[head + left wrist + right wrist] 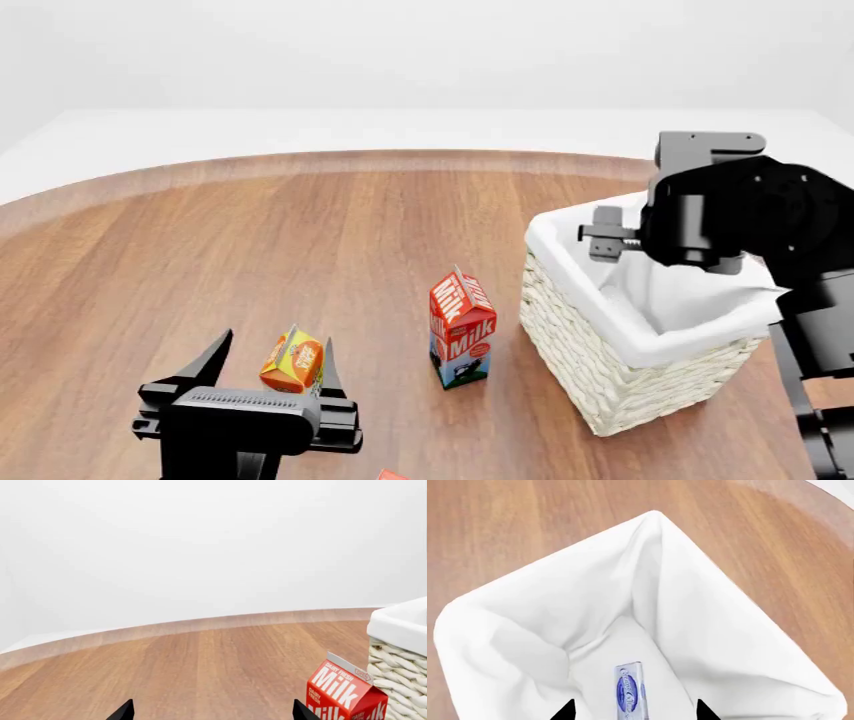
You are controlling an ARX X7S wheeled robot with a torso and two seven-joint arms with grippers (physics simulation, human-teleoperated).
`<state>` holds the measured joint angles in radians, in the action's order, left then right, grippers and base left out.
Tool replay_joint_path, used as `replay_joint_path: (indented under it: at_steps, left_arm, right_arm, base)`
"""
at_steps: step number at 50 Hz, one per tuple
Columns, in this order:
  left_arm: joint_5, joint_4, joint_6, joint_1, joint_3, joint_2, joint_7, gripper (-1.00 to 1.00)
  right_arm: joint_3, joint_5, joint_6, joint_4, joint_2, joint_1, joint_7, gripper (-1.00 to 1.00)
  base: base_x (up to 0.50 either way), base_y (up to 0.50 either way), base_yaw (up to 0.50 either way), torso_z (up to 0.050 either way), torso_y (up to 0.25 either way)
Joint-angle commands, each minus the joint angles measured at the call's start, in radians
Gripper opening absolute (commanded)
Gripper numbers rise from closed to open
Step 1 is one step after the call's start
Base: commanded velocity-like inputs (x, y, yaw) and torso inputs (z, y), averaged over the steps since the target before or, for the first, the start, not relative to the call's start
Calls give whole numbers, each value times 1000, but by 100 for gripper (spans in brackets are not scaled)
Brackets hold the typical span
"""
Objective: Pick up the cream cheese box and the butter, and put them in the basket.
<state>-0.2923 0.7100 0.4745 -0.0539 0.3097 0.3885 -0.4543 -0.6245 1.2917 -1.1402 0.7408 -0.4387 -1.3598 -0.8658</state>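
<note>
We count 1 basket (607,385), 1 milk carton (462,328), 1 juice carton (294,361), 1 cream cheese box (629,690) inside, 2 grippers: left (267,362), right (634,711).

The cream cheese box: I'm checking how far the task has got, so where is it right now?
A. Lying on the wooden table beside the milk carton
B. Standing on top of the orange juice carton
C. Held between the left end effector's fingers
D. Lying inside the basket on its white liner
D: the right wrist view shows the cream cheese box lying on the white liner inside the basket, below the open right end effector.
</note>
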Motion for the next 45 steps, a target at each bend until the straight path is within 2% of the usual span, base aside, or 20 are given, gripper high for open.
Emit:
replay_joint_path:
  at_steps: [1,12,31,34,45]
  left_arm:
    - [-1,-5,-4,1,3,2,-2,100]
    - [-5,-2,-1,4,4,5,-6,100]
    - [-8,-1,-7,1,6,9,-10,100]
    - [-9,0,-6,1,8,10,-11,100]
    - [-8,-3,-13,0,10,11,-14,100]
  right_arm:
    - [11,4,4,-15,-8,-3,-6,100]
    - [50,60,-21,-129,-42,27,-67,100]
    - [199,357,-107,-653,-196,185,-276,100]
    - [219,418,-112,-729,-218,223,-288,100]
    - [231,452,-112,-909,-261,309,-271,100]
  base:
    - [0,0,0,0,0]
    - [0,0,0,0,0]
    - [0,0,0,0,0]
    - [0,0,0,0,0]
    - [0,0,0,0,0]
